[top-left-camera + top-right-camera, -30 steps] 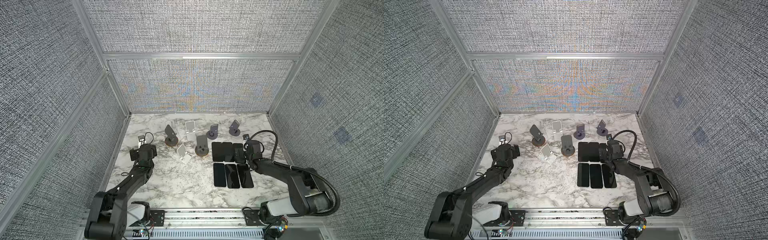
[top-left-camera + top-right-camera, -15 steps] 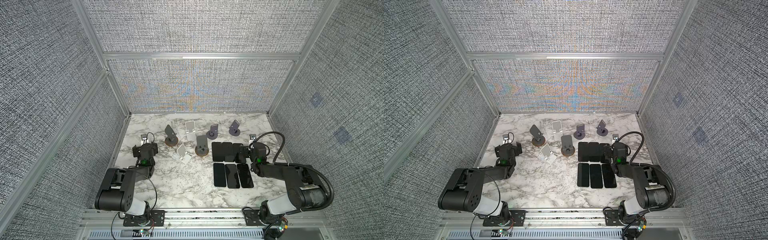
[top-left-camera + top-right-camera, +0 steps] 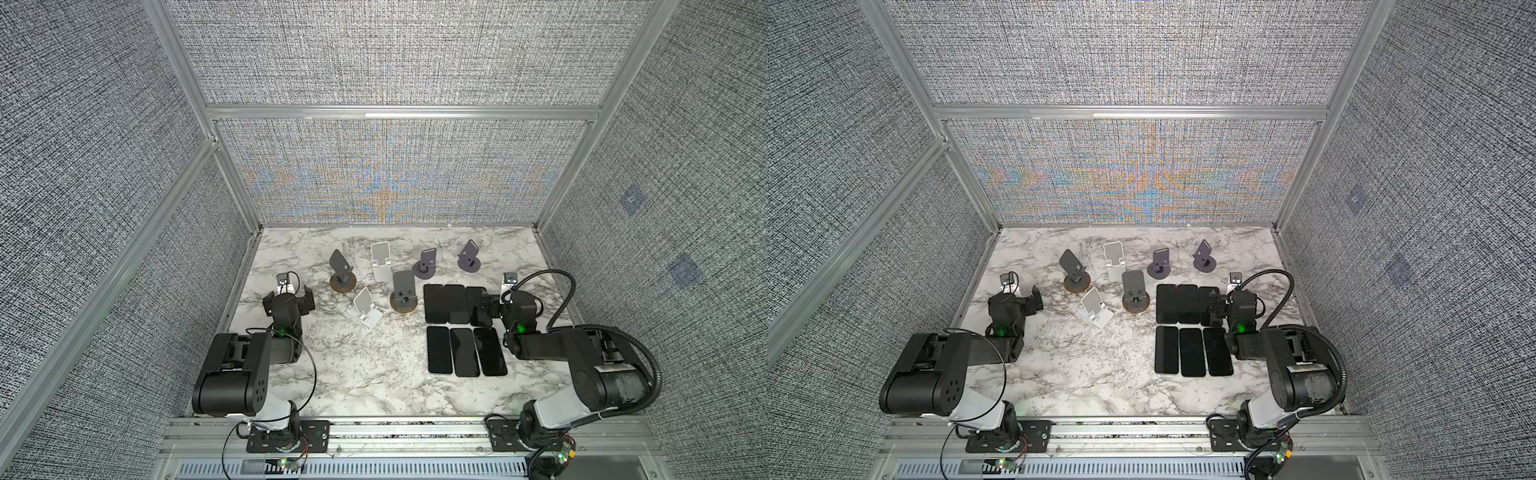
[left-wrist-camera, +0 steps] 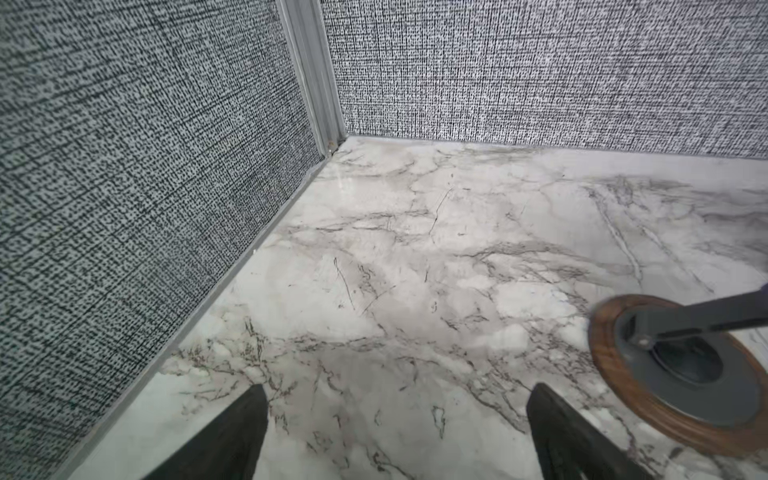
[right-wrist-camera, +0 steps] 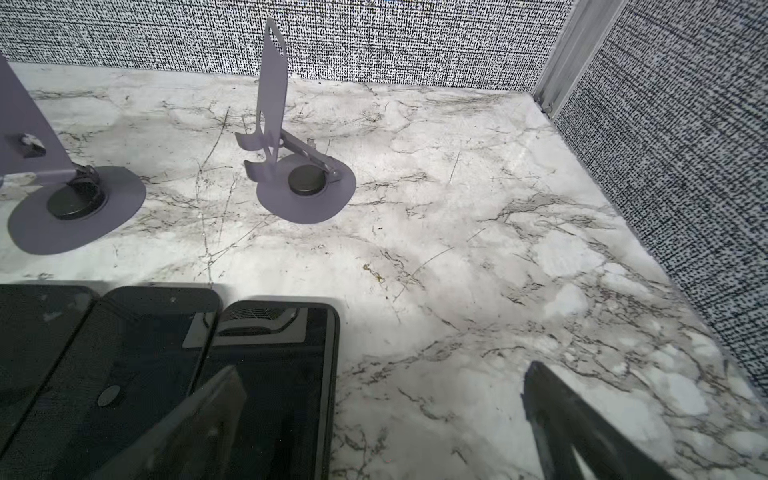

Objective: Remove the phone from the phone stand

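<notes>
Now | left hand [image 3: 288, 299] wide; right hand [image 5: 382, 374] wide | six phones [image 3: 463, 351] flat on table [image 3: 374, 365], beside stands [image 3: 403, 291]

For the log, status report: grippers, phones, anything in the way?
Left gripper open, right gripper open, both empty. Six phones flat on table; six stands bare. Nothing blocking.

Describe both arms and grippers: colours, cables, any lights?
Both arms are black with boxy links: left arm, right arm. Each has a white segment near its base and a green light by the wrist. The left trails a thin black wire; the right carries a thick ribbed black hose. The left gripper and right gripper have dark, flat, tapered fingers. A small silver camera tops each wrist.
</notes>
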`<state>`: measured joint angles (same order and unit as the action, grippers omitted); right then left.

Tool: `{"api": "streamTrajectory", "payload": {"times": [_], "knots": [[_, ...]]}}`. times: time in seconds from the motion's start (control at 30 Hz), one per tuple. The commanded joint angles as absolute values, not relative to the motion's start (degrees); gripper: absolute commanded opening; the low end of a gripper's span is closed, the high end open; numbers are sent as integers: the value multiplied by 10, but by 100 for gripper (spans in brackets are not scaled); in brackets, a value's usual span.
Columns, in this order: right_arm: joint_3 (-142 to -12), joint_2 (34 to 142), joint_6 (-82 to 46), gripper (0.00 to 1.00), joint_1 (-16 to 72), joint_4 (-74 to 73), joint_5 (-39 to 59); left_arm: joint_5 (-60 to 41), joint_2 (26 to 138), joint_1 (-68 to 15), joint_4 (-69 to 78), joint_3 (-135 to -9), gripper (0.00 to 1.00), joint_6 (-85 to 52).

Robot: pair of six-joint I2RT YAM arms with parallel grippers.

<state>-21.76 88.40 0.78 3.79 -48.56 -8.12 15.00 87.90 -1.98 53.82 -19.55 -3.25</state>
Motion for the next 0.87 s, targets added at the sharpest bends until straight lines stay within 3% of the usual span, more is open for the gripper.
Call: {"api": "streamTrajectory", "payload": {"times": [0.0,0.83], "knots": [[-217,884,4,99,38,-512,-86,140,879,-19,561,-193,98,-30],[-221,886,5,99,38,-506,-87,141,880,-19,567,-191,98,-27]]}}
